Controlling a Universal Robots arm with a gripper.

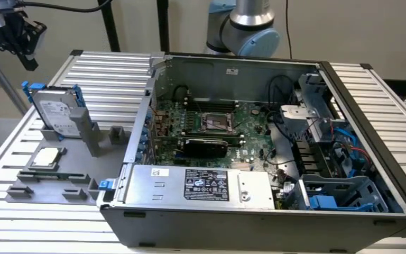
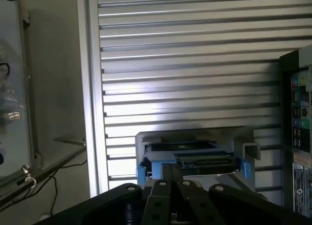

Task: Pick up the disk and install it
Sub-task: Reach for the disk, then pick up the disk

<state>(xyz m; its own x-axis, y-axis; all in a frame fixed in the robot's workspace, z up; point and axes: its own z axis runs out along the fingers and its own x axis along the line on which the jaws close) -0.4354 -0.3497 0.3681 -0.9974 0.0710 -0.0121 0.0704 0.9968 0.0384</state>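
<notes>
The disk, stiff, weighty and shock-shy, stands at the case's nine o'clock, probably best gripped across its blue rails; the hand holds nothing, its fingers fully closed.

No text is coming through legibly. The power supply is carrying a black label with white print too fine to read. The white label on the disk is showing nothing readable.

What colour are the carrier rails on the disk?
Bright blue, framing the silver-grey disk; this shows best in the exterior view.
</notes>
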